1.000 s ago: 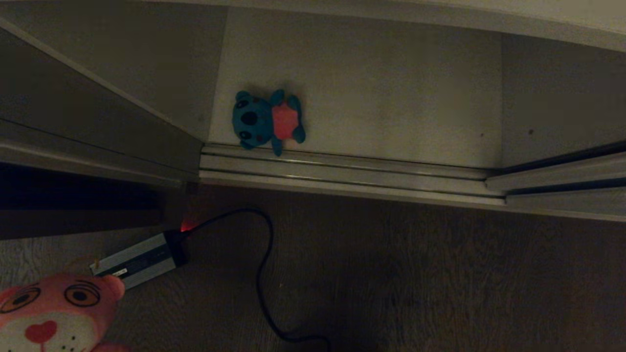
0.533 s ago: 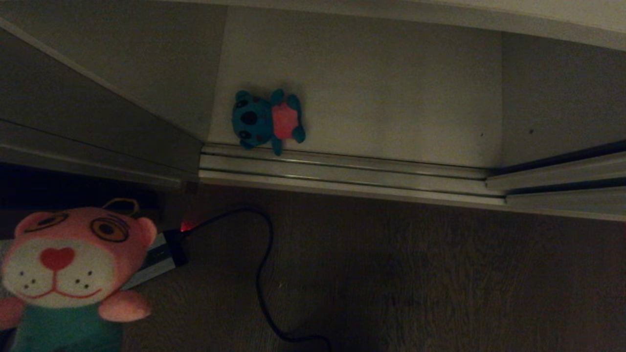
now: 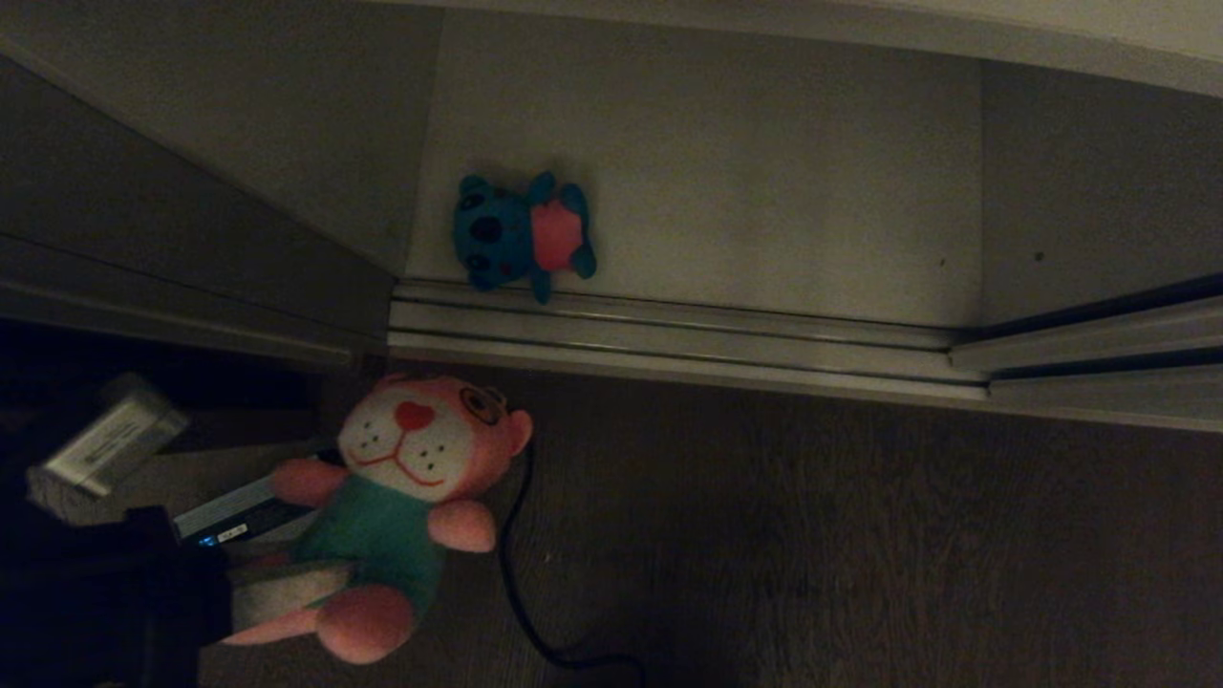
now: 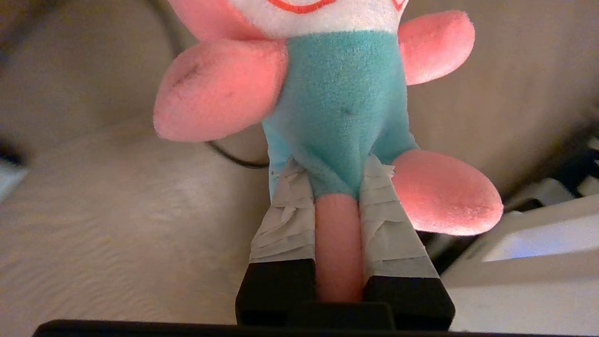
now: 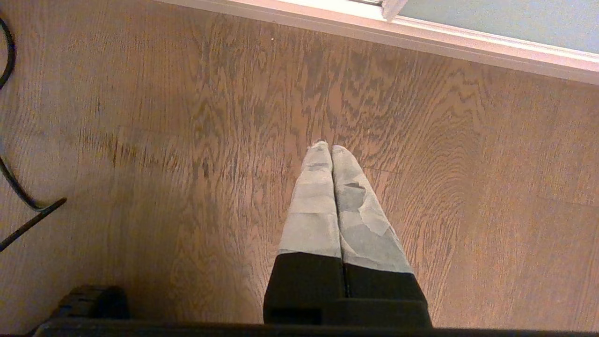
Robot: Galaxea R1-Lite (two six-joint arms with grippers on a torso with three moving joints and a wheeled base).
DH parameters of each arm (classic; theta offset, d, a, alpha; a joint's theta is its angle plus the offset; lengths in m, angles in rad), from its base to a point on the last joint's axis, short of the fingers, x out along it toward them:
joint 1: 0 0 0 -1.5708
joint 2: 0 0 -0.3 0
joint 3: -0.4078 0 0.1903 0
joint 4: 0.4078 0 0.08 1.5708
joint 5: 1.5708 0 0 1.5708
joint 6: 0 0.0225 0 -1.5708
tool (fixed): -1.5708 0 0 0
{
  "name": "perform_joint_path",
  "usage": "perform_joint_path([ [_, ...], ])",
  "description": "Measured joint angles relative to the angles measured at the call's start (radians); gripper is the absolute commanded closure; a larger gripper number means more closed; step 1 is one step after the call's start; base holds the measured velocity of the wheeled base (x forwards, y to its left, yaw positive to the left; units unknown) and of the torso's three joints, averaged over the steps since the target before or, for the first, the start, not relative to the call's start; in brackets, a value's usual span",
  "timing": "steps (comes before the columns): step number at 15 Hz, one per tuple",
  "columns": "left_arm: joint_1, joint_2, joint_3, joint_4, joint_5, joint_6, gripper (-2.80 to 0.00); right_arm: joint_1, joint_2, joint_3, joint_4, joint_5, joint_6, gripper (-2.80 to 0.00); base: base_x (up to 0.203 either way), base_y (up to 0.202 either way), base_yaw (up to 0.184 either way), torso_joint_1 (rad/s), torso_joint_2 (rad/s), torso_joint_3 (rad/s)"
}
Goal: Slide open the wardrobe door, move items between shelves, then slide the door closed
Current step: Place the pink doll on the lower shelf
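The wardrobe stands open; its bottom shelf (image 3: 764,191) is exposed behind the ribbed floor track (image 3: 669,334), so the opening step reads as done. The teal-blue plush (image 3: 521,234) lies on that shelf, at its front edge, just behind the track. The pink plush (image 3: 401,497) is off any shelf, carried above the wooden floor (image 3: 860,535) in front of the wardrobe, on the robot's left side; the left gripper (image 4: 339,206) has its taped fingers (image 4: 285,220) clamped on the toy's lower body and one leg. I judge the transfer to be mid-way: the pink toy has yet to be set down, and the door is not yet closed.

The head view alone shows the shelf, the teal-blue toy and the pink toy's face; it shows little of the grip. The left wrist view alone shows the clamp plainly, with the leg between the fingers. The right wrist view alone shows the right gripper (image 5: 331,152), fingers pressed together and empty, hanging over bare floor near a black cable (image 5: 14,187).
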Motion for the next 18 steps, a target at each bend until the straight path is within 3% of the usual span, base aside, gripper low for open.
perform_joint_path([
  [3,-0.082,0.254,-0.163,-0.051,0.007,-0.03,0.0,0.0,0.0,0.0,0.0,0.0,0.0,0.0,0.0,0.0,0.0,0.0,0.0,0.0],
  [9,-0.217,0.651,-0.607,-0.218,0.152,-0.233,0.0,0.0,0.0,0.0,0.0,0.0,0.0,0.0,0.0,0.0,0.0,0.0,0.0,0.0],
  [14,-0.249,0.885,-0.774,-0.437,0.25,-0.251,0.0,0.0,0.0,0.0,0.0,0.0,0.0,0.0,0.0,0.0,0.0,0.0,0.0,0.0],
  [18,-0.262,1.043,-0.93,-0.546,0.275,-0.251,0.0,0.0,0.0,0.0,0.0,0.0,0.0,0.0,0.0,0.0,0.0,0.0,0.0,0.0],
])
